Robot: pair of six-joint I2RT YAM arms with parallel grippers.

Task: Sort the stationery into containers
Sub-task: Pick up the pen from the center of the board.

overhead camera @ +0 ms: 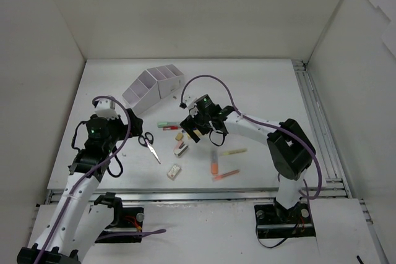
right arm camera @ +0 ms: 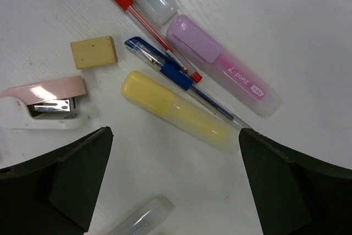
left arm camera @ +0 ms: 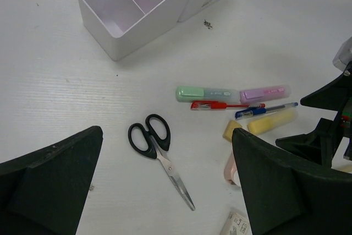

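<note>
A white surface (overhead camera: 260,91) boxed in by plain white walls (overhead camera: 185,10) fills my screens. The scissors (left arm camera: 159,155) lie flat on it with blades closed, black handles toward the far side. Beyond the scissors, toward the far wall, stands the organizer (left arm camera: 118,42).

My left claw (left arm camera: 168,185) hangs over the scissors, fingers spread wide and gripping nothing.

Right of the scissors is the loose pile. A green highlighter (left arm camera: 201,93) and a lilac highlighter (left arm camera: 264,93) lie end to end, with a red pen (left arm camera: 220,105) just beside them. Next come a blue pen (right arm camera: 181,83) and a yellow highlighter (right arm camera: 176,111), lying side by side. A beige eraser (right arm camera: 93,52) and a pink stapler (right arm camera: 47,103) sit on the side of that pile nearer the scissors.

My right claw (right arm camera: 176,185) is over the yellow highlighter, fingers spread wide to either side with nothing pinched. I cannot tell whether it touches.

Farther right of the scissors lie an orange highlighter and a thin orange pen. A white block (overhead camera: 174,171) lies near the blade tips.
</note>
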